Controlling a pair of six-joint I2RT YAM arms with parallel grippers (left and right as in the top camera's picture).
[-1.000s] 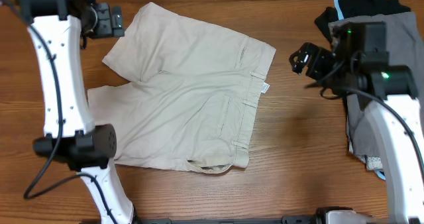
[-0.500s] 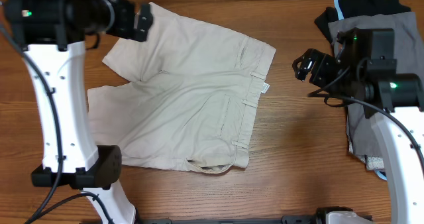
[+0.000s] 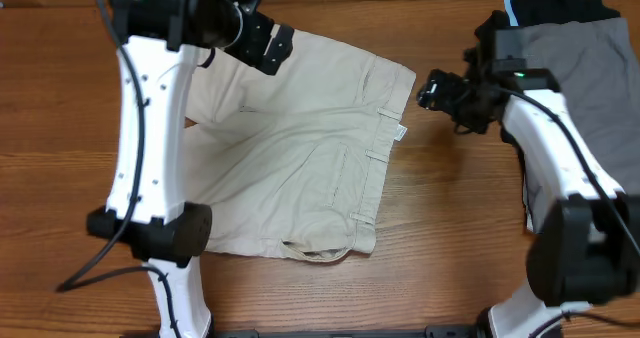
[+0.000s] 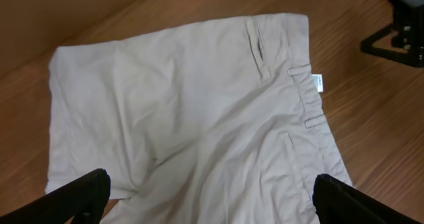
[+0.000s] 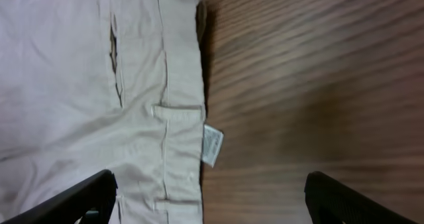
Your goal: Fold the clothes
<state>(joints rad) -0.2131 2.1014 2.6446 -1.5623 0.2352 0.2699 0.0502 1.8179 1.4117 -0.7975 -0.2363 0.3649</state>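
The beige shorts (image 3: 300, 148) lie flat on the wooden table, waistband to the right, with a small white label (image 3: 402, 132) at the waistband edge. My left gripper (image 3: 268, 46) hovers open above the upper leg of the shorts; the shorts fill the left wrist view (image 4: 199, 118), where both fingertips (image 4: 83, 196) show wide apart and empty. My right gripper (image 3: 432, 88) is open over bare wood just right of the waistband's top corner. The right wrist view shows the waistband (image 5: 179, 85) and the label (image 5: 212, 144).
A pile of a grey garment (image 3: 585, 88) and a black garment with light blue trim (image 3: 550, 3) lies at the right edge of the table, under my right arm. Bare wood (image 3: 450, 238) surrounds the shorts.
My left gripper has swung right from the table's top left corner to above the shorts. My right gripper has moved left and down toward the waistband.
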